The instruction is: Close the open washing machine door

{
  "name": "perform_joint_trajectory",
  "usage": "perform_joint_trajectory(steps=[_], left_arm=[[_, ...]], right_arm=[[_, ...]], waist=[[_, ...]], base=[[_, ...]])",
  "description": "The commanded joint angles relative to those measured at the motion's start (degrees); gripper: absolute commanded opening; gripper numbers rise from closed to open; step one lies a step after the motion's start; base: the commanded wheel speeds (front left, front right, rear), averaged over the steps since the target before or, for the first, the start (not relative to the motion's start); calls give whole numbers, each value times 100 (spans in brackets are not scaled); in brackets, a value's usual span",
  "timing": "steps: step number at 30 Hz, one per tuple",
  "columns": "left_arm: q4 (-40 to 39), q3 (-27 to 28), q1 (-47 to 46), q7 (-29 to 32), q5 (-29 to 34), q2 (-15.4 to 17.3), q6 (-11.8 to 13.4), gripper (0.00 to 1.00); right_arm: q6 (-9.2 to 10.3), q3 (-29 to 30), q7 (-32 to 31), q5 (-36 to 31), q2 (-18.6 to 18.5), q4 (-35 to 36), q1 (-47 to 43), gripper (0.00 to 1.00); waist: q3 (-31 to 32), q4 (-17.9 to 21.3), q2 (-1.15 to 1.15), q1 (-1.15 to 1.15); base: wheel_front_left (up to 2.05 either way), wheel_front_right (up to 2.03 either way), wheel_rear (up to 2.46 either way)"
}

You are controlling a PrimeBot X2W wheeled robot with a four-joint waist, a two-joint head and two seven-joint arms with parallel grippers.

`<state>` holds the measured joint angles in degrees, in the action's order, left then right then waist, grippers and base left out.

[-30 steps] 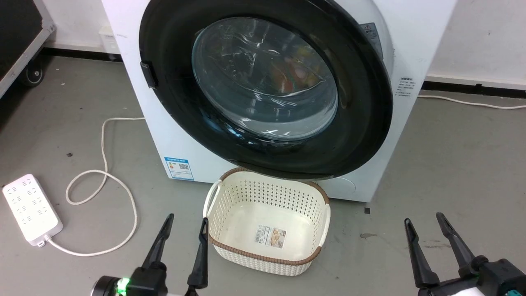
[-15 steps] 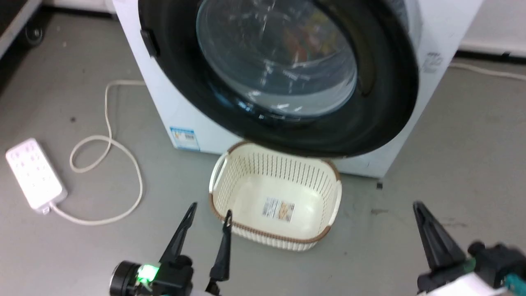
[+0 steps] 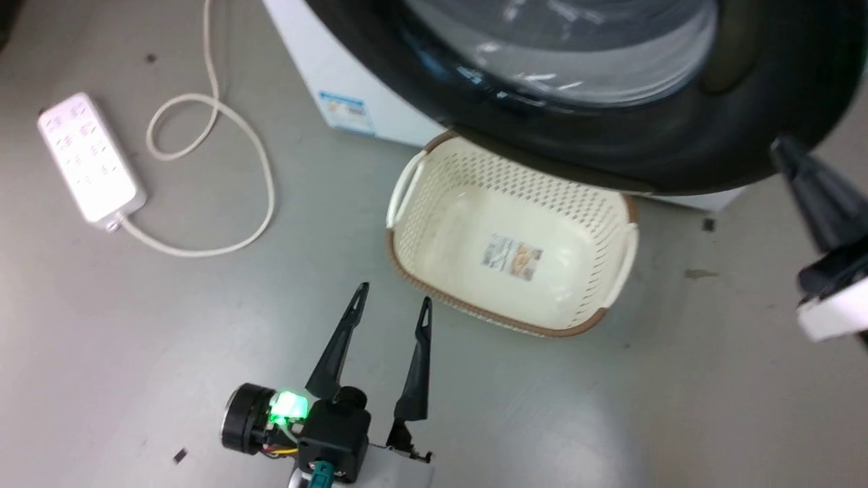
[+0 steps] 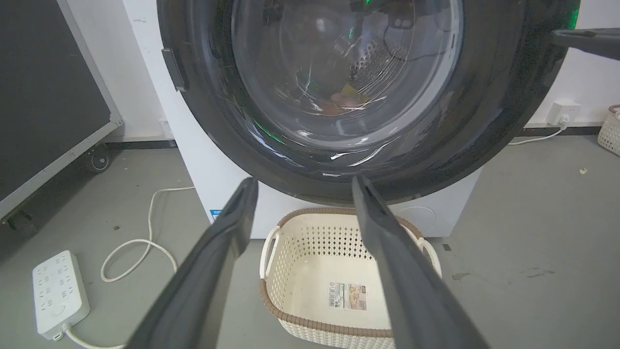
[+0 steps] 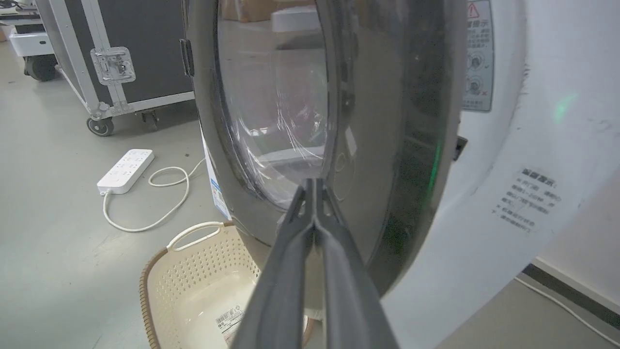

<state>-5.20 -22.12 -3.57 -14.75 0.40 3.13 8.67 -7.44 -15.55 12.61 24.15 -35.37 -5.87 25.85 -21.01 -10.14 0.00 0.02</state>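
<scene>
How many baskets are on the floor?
2. One cream perforated plastic basket with a brown rim sits just below the round black-rimmed washing machine door. Another pale woven basket sits farther off, cut off at the left wrist view's right edge.

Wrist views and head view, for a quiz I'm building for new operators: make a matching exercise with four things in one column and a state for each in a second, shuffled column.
Things:
1. door
2. basket
3. left gripper
4. right gripper

States:
A. fingers pressed together
B. empty, cream-coloured
C. fingers spread apart
D. standing ajar

Pairs: 1-D, 2-B, 3-C, 4-A
</scene>
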Motion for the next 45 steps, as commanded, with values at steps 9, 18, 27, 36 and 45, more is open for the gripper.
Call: perform_joint_trajectory(steps=[9,18,27,36,45], left_arm=[[-60,-350,-301,-25,-112,-19,294,100],[-64,-510,-383,-25,-167,-23,468,100],[-45,-571,-502,-25,-202,-24,561,100],[31,-423,-468,-25,-328,-24,595,100],[346,215,-126,-25,-630,28,495,100]], right_arm=[[-5,-78,-99,575,-506,-882,1273,0],[-5,260,-358,882,-351,-1667,2160,0],[-5,443,-445,942,-189,-2155,2631,0],[-5,334,-111,982,50,-2375,2280,23],[-5,639,207,879,735,-2128,846,100]], waist=[[-472,-469,0,-2],[-625,-583,0,-2],[-679,-605,0,-2],[-224,-468,0,-2],[861,-40,0,-2]], base=[[0,0,0],[0,0,0],[0,0,0],[0,0,0],[0,0,0]])
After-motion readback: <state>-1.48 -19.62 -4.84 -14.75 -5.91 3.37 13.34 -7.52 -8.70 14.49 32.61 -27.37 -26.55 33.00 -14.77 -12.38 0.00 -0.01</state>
